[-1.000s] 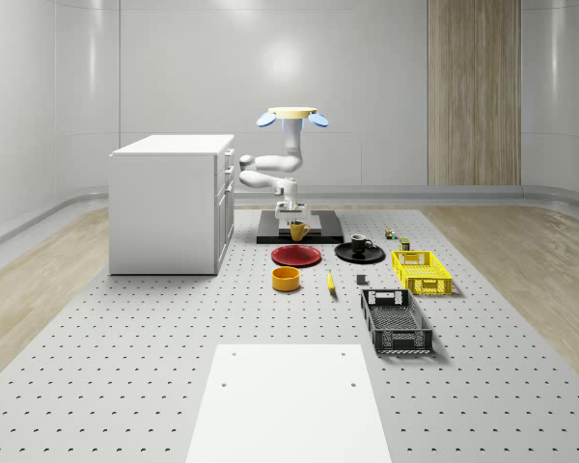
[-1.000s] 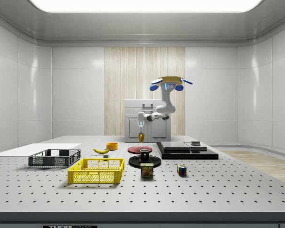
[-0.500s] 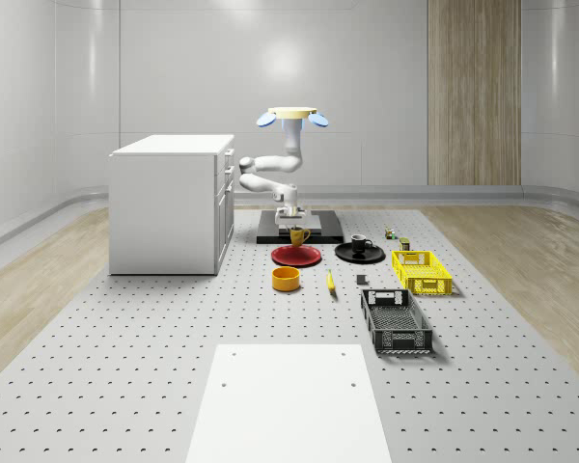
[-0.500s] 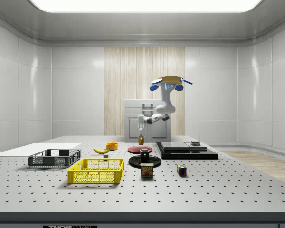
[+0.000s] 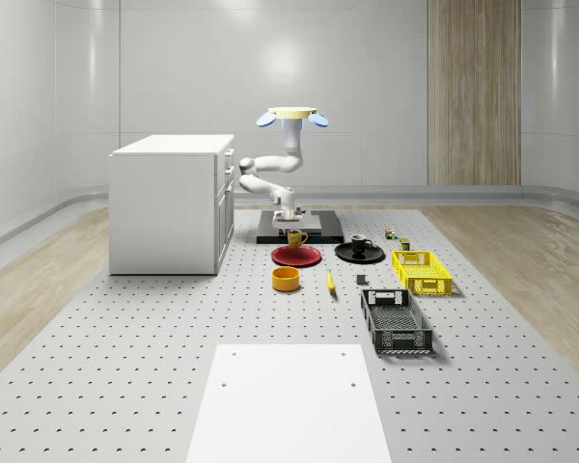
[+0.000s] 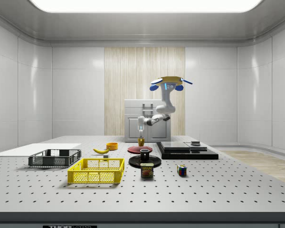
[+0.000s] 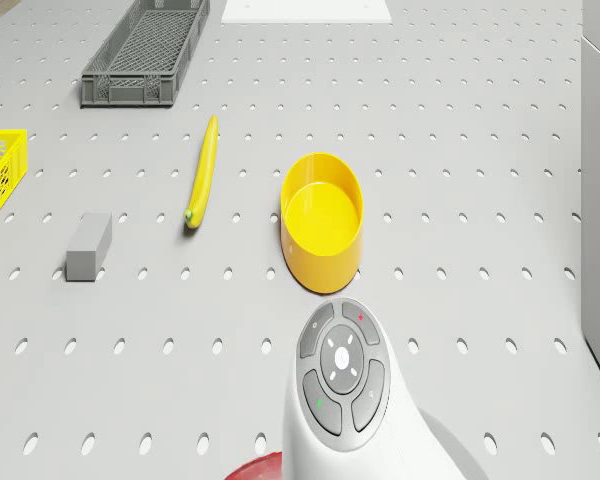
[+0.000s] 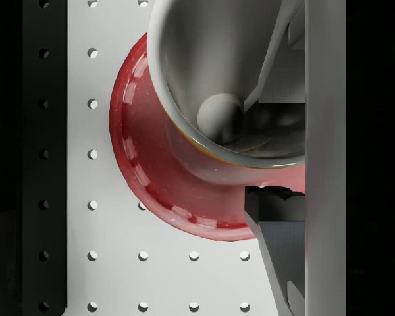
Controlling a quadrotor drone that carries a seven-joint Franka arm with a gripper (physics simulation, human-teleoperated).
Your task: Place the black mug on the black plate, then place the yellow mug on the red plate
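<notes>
Gripper lowers yellow mug toward red plate

Gripper (image 5: 291,228) is clamped on the rim of the yellow mug (image 5: 296,237), one finger (image 8: 276,46) inside the cup and one outside, as the wrist view shows. Directly beneath the tool lies the red plate (image 5: 296,256), and the mug hangs just above it, seemingly not yet touching. The drone (image 5: 292,116) hovers high above the black platform (image 5: 318,235) behind the plate, its arm reaching forward and down. Off to the tool's side, the black mug (image 5: 361,243) already sits on the black plate (image 5: 360,254), so the first half of the task looks done. Beyond the plate from the drone sit a yellow bowl (image 7: 323,220) and a banana (image 7: 201,172).

To finish well, the descent should be straight and slow, keeping the mug upright and over the plate's flat middle (in the wrist view the mug appears offset toward one edge of the plate, so a small centring move may help). Release only once the base is seated, then lift clear vertically so the inner finger does not tip the cup.
</notes>
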